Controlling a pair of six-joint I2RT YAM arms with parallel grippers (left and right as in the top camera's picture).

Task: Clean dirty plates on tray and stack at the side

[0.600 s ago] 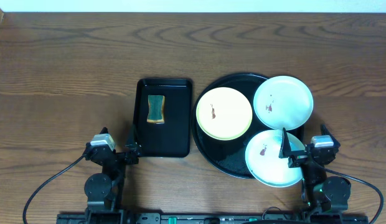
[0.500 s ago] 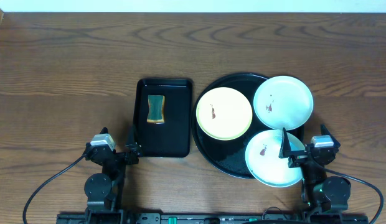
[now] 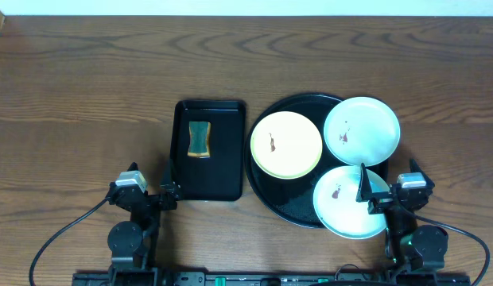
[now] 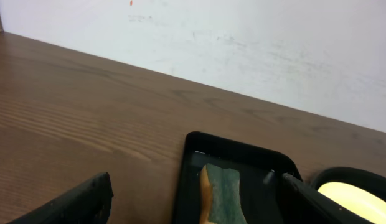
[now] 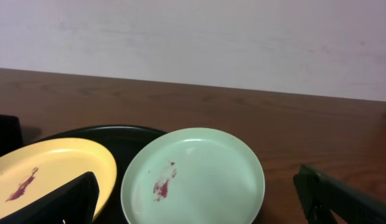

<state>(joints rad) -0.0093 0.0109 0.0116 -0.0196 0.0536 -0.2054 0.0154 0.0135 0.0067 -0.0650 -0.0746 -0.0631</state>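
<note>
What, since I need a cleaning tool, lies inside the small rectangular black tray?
One green-topped yellow sponge lies flat inside the rectangular black tray. The tray floor under it is hidden.

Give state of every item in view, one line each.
round tray: holds all three plates
yellow plate: on round tray, smeared, uncleaned
far mint plate: overhanging the round tray's rim, smeared
near mint plate: on round tray, smeared
rectangular tray: holds the sponge
sponge: lying flat, untouched
left end effector: open, empty
right end effector: open, empty, above near mint plate
</note>
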